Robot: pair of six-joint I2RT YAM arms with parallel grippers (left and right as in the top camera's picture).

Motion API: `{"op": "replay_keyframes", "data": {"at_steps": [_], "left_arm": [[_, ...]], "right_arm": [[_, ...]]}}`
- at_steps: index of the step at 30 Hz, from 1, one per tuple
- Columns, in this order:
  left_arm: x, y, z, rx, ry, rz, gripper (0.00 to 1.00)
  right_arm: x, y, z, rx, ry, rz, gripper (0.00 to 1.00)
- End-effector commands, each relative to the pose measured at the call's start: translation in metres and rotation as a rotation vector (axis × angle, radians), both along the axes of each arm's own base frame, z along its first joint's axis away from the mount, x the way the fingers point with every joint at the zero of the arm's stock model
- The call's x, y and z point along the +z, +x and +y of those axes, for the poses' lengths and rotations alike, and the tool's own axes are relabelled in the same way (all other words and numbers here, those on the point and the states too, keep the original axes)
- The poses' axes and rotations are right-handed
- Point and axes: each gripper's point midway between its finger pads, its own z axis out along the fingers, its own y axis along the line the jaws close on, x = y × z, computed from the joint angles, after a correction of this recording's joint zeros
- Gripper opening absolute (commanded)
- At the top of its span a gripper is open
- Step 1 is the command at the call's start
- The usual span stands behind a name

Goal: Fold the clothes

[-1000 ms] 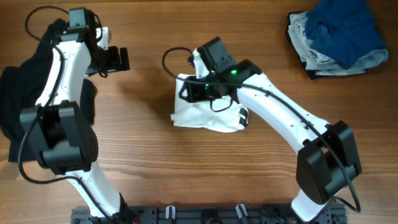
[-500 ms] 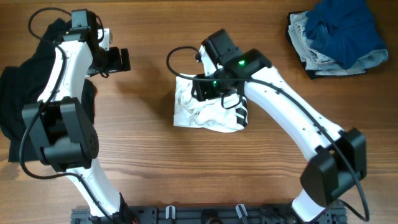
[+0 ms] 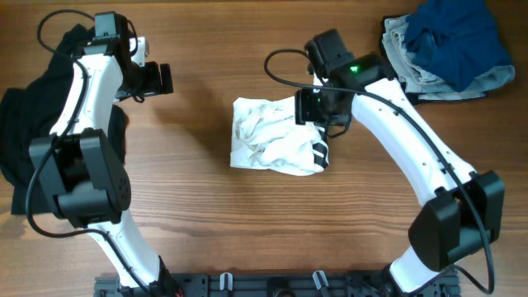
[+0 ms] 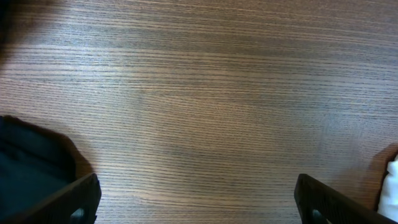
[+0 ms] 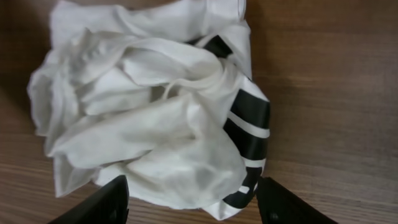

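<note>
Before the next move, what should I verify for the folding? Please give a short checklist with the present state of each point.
1. Right claw open and empty: ok.
2. Right claw above the white cloth: ok.
3. White cloth lies flat: not ok, crumpled.
4. Right claw touches the white cloth: cannot tell.
5. Left claw open, empty, over the table: ok.
6. Blue pile apart from the white cloth: ok.

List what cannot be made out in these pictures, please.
Black garment: overhead, partly under the left arm, cut by the left edge.
White garment: crumpled in both views; its type and underside are hidden.
Clothes pile: overhead, cut by the top edge; number of pieces unclear.
</note>
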Motion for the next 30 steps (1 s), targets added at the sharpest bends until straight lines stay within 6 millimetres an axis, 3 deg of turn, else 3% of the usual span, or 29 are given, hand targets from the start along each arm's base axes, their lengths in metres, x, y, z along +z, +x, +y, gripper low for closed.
{"op": "replay_keyframes", "data": {"at_steps": [1,8,15,20,21,23,24,28,30], "left_arm": [[-0.002,0.003,-0.002,0.004,-0.017,-0.002,1.0],[-0.002,0.003,-0.002,0.004,-0.017,-0.002,1.0],[-0.002,0.001,-0.002,0.003,-0.018,0.006,1.0],[-0.002,0.001,-0.002,0.003,-0.018,0.006,1.0],[-0.002,0.001,-0.002,0.003,-0.018,0.007,1.0],[-0.002,0.001,-0.002,0.002,-0.018,0.007,1.0],[-0.002,0.001,-0.002,0.002,-0.018,0.007,1.0],[-0.002,0.001,-0.002,0.002,-0.018,0.007,1.0],[-0.002,0.001,-0.002,0.002,-0.018,0.006,1.0]], "right_arm": [[-0.02,-0.01,-0.002,-0.023,-0.005,0.027,0.66],[-0.032,-0.016,0.002,-0.041,0.026,0.055,0.64],[-0.036,-0.011,0.005,-0.044,0.031,0.047,0.44],[-0.042,-0.013,0.004,-0.044,0.021,0.068,0.35],[-0.044,-0.012,0.004,-0.045,0.02,0.07,0.31],[-0.044,-0.01,0.004,-0.045,0.023,0.064,0.1],[-0.044,-0.009,0.005,-0.044,0.026,0.057,0.04],[-0.042,-0.002,0.009,-0.043,0.041,0.028,0.04],[-0.036,0.005,0.024,0.015,0.115,-0.003,0.04]]}}
